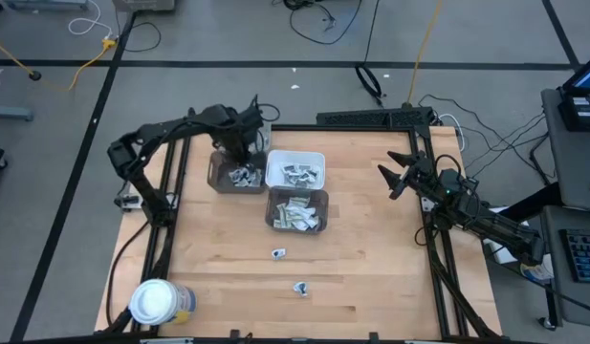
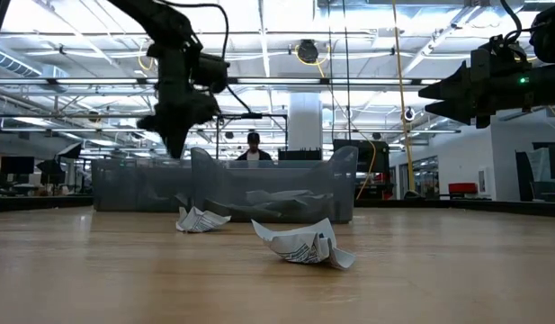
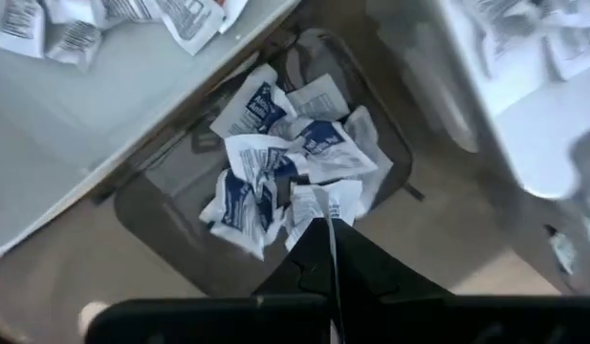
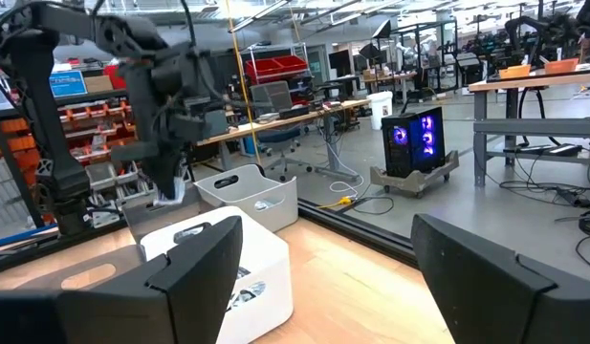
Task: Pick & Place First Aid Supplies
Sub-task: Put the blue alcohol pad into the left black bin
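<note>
Small white packets with blue print, the first aid supplies, fill a grey bin, two white bins and a second grey bin. Two more packets lie loose on the wooden table, also visible in the low view. My left gripper points down over the far-left grey bin, shut on a thin white packet. My right gripper waits open at the table's right side, holding nothing. My left gripper pinches a thin white packet between its two fingers; its edge shows as a pale line between them. The fingers come from above, pointing down. A bit of the packet hangs below the fingertips, clear above the packets in the grey bin.
The four bins stand close together at the table's far middle. A large white-lidded round jar stands at the near left corner. Bare wood lies between the bins and the near edge, apart from the two loose packets.
</note>
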Tool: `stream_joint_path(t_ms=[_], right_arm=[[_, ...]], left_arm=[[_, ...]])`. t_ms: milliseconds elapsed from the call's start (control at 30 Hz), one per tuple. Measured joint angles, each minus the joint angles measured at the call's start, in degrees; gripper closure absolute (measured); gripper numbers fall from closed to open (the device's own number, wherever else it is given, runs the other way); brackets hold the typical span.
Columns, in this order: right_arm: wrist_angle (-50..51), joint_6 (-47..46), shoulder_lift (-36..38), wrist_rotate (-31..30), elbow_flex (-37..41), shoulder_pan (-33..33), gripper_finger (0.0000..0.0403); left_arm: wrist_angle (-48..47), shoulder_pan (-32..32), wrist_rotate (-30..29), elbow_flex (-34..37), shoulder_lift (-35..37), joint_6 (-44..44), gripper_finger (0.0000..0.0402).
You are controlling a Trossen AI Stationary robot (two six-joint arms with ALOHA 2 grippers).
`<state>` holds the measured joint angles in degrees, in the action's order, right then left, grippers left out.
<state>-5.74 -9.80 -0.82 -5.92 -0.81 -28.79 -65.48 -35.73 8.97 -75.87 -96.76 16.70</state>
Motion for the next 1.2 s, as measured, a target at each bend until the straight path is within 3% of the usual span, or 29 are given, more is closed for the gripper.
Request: stream_joint_path(t_ms=[267, 467, 933, 1200], right_arm=[[0.00, 0.00, 0.00, 0.01, 0.00, 0.00, 0.0105], [0.00, 0.00, -0.01, 0.00, -0.01, 0.01, 0.0105], [0.00, 0.00, 0.00, 0.00, -0.01, 0.00, 0.0105], [0.02, 0.00, 0.00, 0.01, -0.01, -0.01, 0.0105]], left_arm=[[8.76, 3.36, -5.30, 9.00, -0.04, 2.76, 0.0401], [11.80, 3.53, -6.23, 9.57, -0.04, 4.37, 0.0385], [12.65, 3.50, -4.94, 9.56, -0.04, 2.30, 0.0179], [8.12, 3.53, -4.43, 5.34, -0.04, 0.61, 0.0138]])
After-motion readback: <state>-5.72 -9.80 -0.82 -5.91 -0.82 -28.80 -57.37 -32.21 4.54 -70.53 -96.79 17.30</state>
